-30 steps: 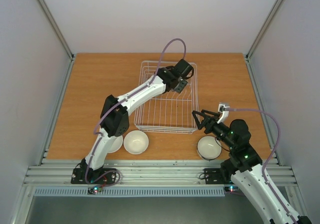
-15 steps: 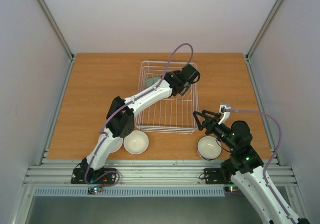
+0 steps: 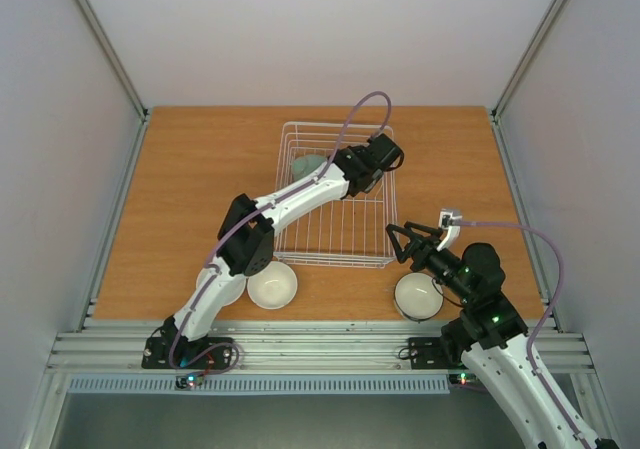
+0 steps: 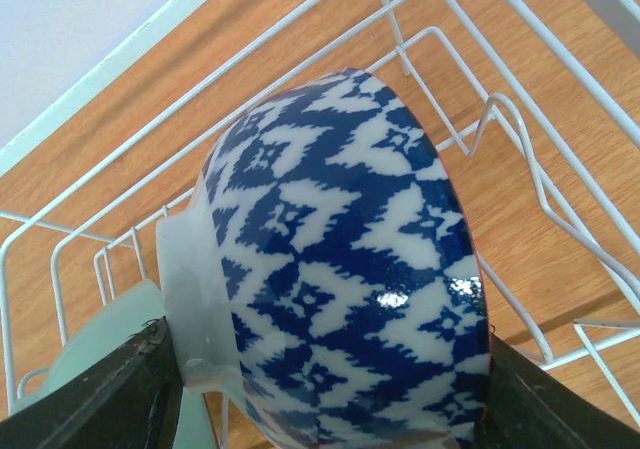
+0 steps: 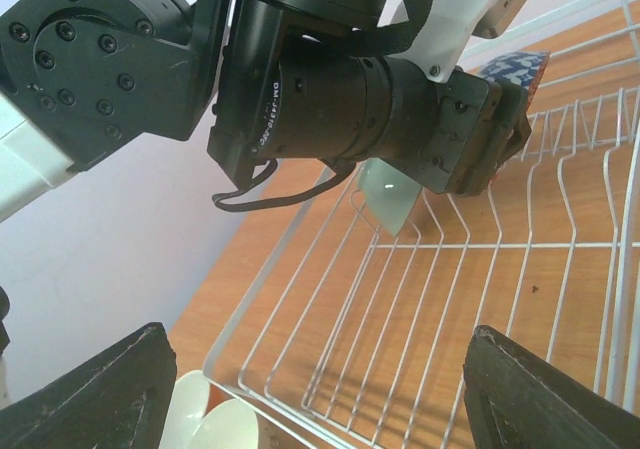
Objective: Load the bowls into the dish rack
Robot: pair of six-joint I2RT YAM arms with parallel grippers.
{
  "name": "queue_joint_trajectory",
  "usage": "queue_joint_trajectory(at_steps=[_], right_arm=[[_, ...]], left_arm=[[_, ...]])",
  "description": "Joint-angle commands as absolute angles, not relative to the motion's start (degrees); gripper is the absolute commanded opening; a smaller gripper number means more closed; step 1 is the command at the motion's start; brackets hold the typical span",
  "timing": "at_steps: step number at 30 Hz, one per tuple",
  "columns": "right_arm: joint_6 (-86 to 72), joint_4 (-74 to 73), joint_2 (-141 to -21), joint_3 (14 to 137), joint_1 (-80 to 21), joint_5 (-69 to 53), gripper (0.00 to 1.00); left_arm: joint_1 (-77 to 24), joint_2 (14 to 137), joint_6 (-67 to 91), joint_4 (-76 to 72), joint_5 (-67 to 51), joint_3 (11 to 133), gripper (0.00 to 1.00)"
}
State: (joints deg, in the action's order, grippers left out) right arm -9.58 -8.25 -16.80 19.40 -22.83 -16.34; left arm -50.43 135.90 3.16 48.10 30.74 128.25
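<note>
Green bowl (image 4: 98, 341) sits just beside the patterned bowl (image 4: 340, 279).

bowl (image 3: 272, 285) before rack (image 3: 340, 231) (second bowl (image 3: 306, 163) inside)

White-shelled left arm (image 3: 300, 189) and right arm (image 3: 515, 374) with black joints, each trailing a lilac cable (image 3: 346, 124); green lights (image 3: 463, 267) glow on the right, at five o'clock.

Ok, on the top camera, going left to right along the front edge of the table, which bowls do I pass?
partly hidden bowl → white bowl → third bowl
</note>
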Motion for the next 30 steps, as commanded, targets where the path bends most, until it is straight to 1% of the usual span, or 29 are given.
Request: queue_joint_trajectory(at_steps=[1, 2, 4, 7, 12, 13, 15, 16, 20, 25, 30], right_arm=[[-9.32, -8.97, -15.63, 19.86, -23.12, -16.17, 0.78], [-9.27, -9.15, -15.42, 19.98, -23.12, -16.07, 0.78], [-9.16, -9.54, -15.15, 20.16, -23.12, -16.00, 0.78], [-9.14, -9.91, -14.86, 20.32, -23.11, -15.98, 0.78], [-9.05, -10.41, -14.52, 20.48, -23.12, -15.97, 0.79], [-9.05, -10.52, -14.39, 20.56, -23.12, -15.98, 0.78], [-8.99, -10.87, -14.09, 20.57, -23.14, -15.91, 0.79], [-8.97, -11.02, -13.93, 20.57, -23.12, -15.83, 0.79], [-8.91, -11.45, -13.51, 20.65, -23.12, -15.64, 0.78], [-8.71, -12.82, -12.80, 21.07, -23.12, -15.39, 0.78], [-8.31, -14.00, -12.47, 21.83, -23.12, -15.34, 0.78]], left_arm=[[-51.49, 140.45, 4.22, 50.93, 23.09, 127.36, 0.39], [-51.57, 140.64, 4.18, 50.98, 22.85, 127.32, 0.42], [-51.72, 140.99, 4.13, 51.05, 22.45, 127.12, 0.44], [-51.95, 141.67, 3.96, 50.99, 22.20, 126.79, 0.52], [-52.16, 142.67, 3.81, 51.07, 21.39, 126.39, 0.59], [-52.24, 142.77, 3.65, 51.08, 21.25, 126.17, 0.63], [-52.49, 142.82, 3.43, 51.10, 21.18, 125.71, 0.76], [-52.62, 142.82, 3.27, 50.99, 21.01, 125.49, 0.80], [-53.14, 142.82, 2.33, 50.93, 19.57, 125.01, 0.92], [-53.53, 141.93, 1.89, 50.75, 19.54, 124.98, 0.95], [-53.53, 137.78, 0.92, 49.93, 20.39, 125.06, 0.98]])
